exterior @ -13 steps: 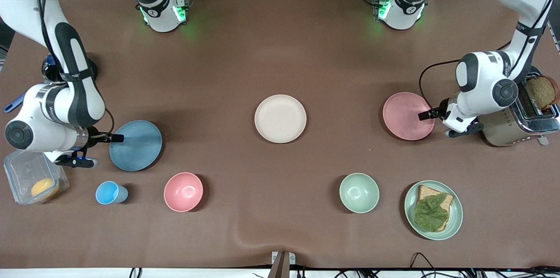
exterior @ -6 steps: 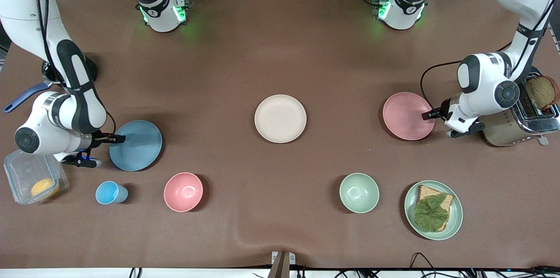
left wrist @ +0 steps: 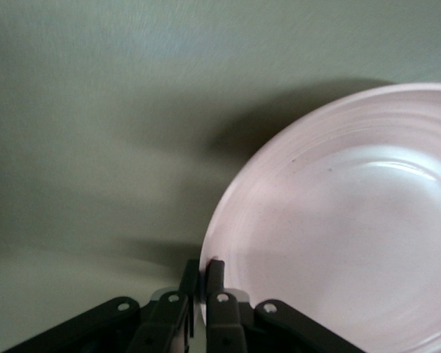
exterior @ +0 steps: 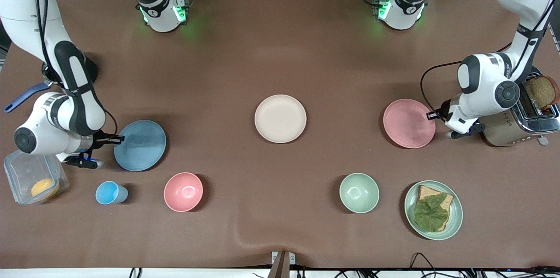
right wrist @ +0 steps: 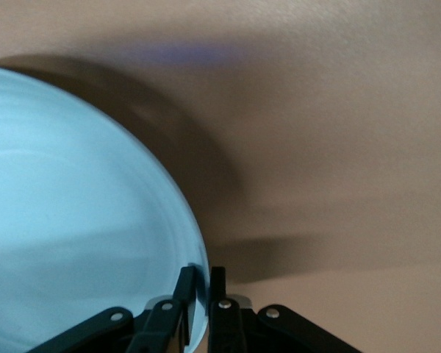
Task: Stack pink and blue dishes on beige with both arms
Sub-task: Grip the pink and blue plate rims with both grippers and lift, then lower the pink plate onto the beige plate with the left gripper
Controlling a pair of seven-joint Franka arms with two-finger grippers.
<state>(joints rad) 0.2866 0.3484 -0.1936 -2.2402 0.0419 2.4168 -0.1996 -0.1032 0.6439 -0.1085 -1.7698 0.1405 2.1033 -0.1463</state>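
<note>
Presently, plates are numbering four: one blue plate point(exterior: 140, 145), one pink plate point(exterior: 409, 123), one beige plate point(exterior: 280, 118) and one green plate point(exterior: 433, 210) carrying bread and a leaf. Bowls are numbering two, a pink bowl point(exterior: 183, 191) and a green bowl point(exterior: 359, 192); one blue cup point(exterior: 109, 192), one clear container point(exterior: 34, 177), one blue-handled pan and one toaster point(exterior: 520, 117) are completing the count. Lettering on the right arm's upper link is showing but is too small to read.

Right gripper point(exterior: 117, 139) is pinching the blue plate's rim point(right wrist: 198, 283) at the right arm's end of the table, its arm bending down low with the wrist lying sideways. Left gripper point(exterior: 431, 115) is pinching the pink plate's rim point(left wrist: 203, 272) at the left arm's end, beside the toaster, its arm likewise folding low. Both plates are casting shadows in the wrist views. Beige plate is lying flat at mid-table, between the two held plates, well apart from each.
</note>
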